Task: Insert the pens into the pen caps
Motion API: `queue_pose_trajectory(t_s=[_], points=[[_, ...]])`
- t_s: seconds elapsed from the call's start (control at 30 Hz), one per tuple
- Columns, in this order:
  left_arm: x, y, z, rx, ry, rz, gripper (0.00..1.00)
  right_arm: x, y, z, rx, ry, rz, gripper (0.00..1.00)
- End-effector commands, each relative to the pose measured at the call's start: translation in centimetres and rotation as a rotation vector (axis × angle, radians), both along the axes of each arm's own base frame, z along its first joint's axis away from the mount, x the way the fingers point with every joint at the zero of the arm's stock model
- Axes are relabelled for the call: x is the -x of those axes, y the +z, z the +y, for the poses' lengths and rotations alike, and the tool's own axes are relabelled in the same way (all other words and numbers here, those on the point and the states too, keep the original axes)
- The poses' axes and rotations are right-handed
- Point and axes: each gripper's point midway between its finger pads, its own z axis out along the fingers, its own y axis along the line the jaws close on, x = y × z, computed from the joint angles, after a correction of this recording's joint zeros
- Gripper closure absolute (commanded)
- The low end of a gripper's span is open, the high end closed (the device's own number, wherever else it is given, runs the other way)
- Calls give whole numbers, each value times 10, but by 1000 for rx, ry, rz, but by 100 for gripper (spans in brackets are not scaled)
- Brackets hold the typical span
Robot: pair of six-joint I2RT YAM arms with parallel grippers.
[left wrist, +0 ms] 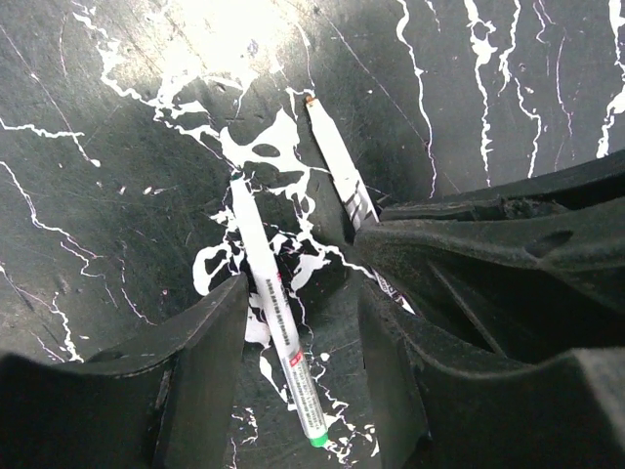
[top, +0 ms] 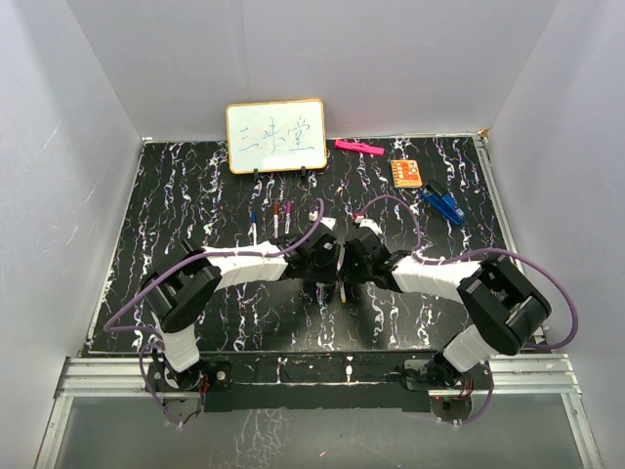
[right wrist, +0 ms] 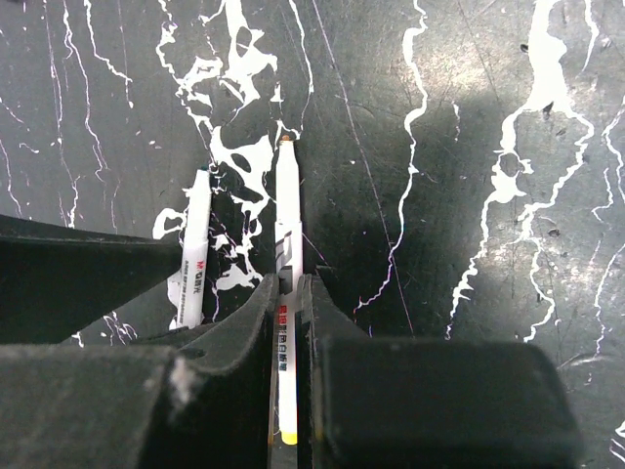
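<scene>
Alignment decides the coming move: the green-ended pen lies flat on the worktop, its long axis running from 11 to 5 o'clock in the left wrist view. The left claw stands half wide astride it, not touching. At its 3 o'clock, the right claw is closed on the yellow-ended pen.

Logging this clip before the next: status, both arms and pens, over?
Left gripper: jaws open astride green-ended pen lying on table. Right gripper: jaws shut on yellow-ended pen. Grippers crowded side by side; no cap in wrist views.
</scene>
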Motion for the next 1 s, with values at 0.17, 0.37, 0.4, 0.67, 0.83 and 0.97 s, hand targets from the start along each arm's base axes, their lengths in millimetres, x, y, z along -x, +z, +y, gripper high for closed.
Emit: queue_pose_trajectory(t_s=[0.17,0.37,0.4,0.67,0.83,0.97], points=[[26,-5,37,-112,3,72,56,31,-38,-58,248,-117,153,100],[36,-14,73,-265,25,93,64,28,-29,-63,238,-160,131,100],[36,-15,77,-284,30,92,65,27,-28,-63,236,-164,128,100],[36,-29,97,-407,41,104,74,23,-28,-68,251,-191,131,100],[38,-36,105,-459,33,112,75,24,-31,-70,258,-193,138,98],[40,-46,115,-529,30,139,78,23,-28,-69,251,-191,128,95]])
